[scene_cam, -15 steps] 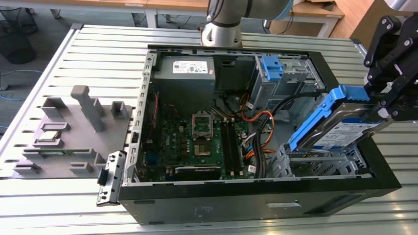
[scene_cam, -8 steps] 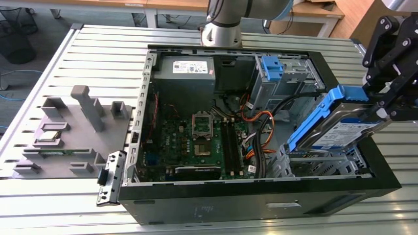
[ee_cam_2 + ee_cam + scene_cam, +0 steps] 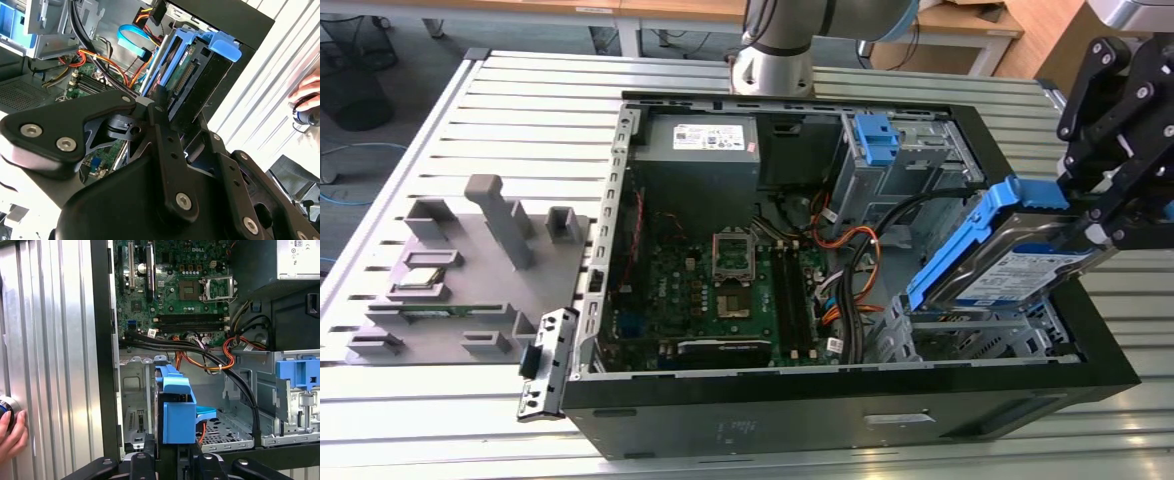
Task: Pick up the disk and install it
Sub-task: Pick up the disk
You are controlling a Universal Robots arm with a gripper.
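— What's inside that box?

— The black computer case [image 3: 787, 412] lies open on its side. A green circuit board [image 3: 734, 290] covers its floor. A grey power box [image 3: 700, 137] sits in the far corner, and a bare blue bracket [image 3: 873, 140] is slotted in the bay beside it. Orange and black cables [image 3: 854, 240] run across the middle. At the near corner, on the exterior view's right, there's a metal cage [image 3: 1014, 335] with nothing seated in it.

— And the disk?

— The disk [image 3: 1001, 262] is up in the air, tilted, just above that cage and not yet down in it. Its blue frame wraps the silver body and the label faces sideways.

— Is it gripped?

— Yes. The gripper [image 3: 1094, 225] has it by the end farthest from the board. Its fingers [image 3: 165, 130] are clamped on the disk's two flat faces. In the first wrist view the blue frame stands straight out from between them, over the cage.

— What's it all standing on?

— A slatted metal table [image 3: 520, 110]. A grey block [image 3: 454, 270] with posts and slots sits on the exterior view's left, right beside the case. The arm [image 3: 774, 45] rises just behind the case. A person's hand [image 3: 11, 432] rests at the table's edge. Wooden desks [image 3: 654, 10] stand beyond.
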